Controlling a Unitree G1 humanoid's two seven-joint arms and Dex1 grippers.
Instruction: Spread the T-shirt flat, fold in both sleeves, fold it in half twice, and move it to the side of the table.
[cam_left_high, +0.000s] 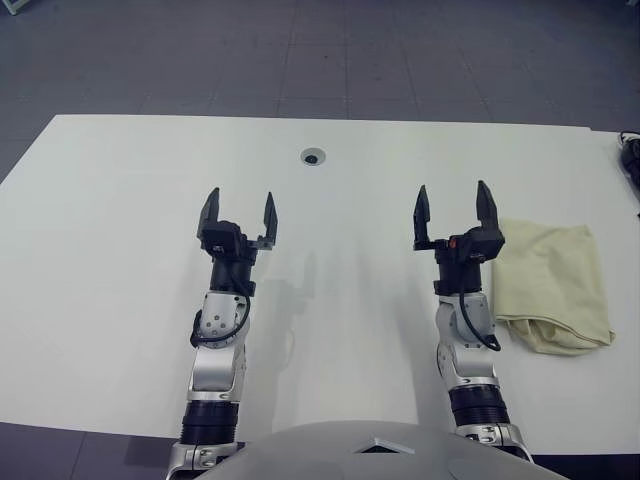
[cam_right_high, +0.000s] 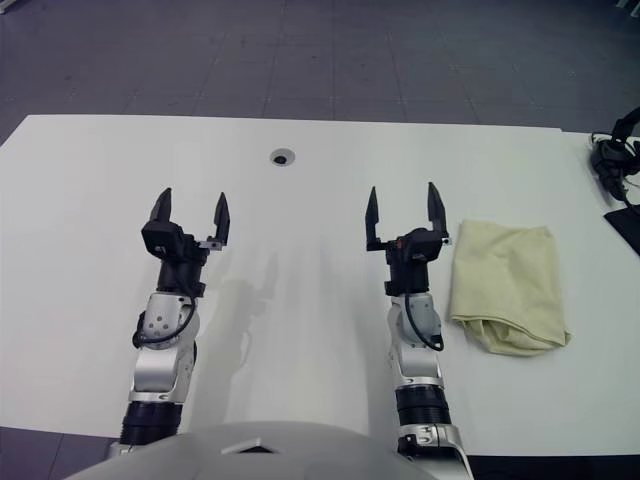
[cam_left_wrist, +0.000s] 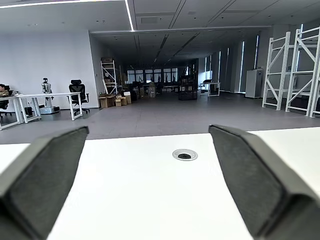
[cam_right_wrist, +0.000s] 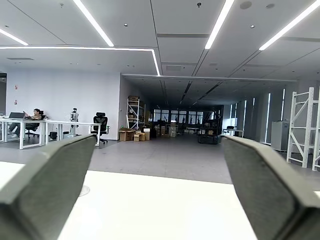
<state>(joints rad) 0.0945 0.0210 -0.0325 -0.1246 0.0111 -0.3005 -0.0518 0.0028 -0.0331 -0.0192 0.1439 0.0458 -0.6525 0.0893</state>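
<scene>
The T-shirt (cam_left_high: 550, 285) is lying folded near the right edge of the table (cam_left_high: 120, 250), just beside the right gripper (cam_left_high: 452, 190), which is hovering wide and empty. The left gripper (cam_left_high: 241, 195) is doing likewise, well apart. A careless sideways swing of the right arm risks snagging the fold and dragging it open.

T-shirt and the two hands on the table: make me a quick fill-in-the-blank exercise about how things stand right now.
1. The folded T-shirt lies on the table at the robot's ____ side.
2. The left hand and the right hand are both ____ and hold nothing.
3. The hole in the table is ____ in shape.
Missing words: right; open; round.
</scene>
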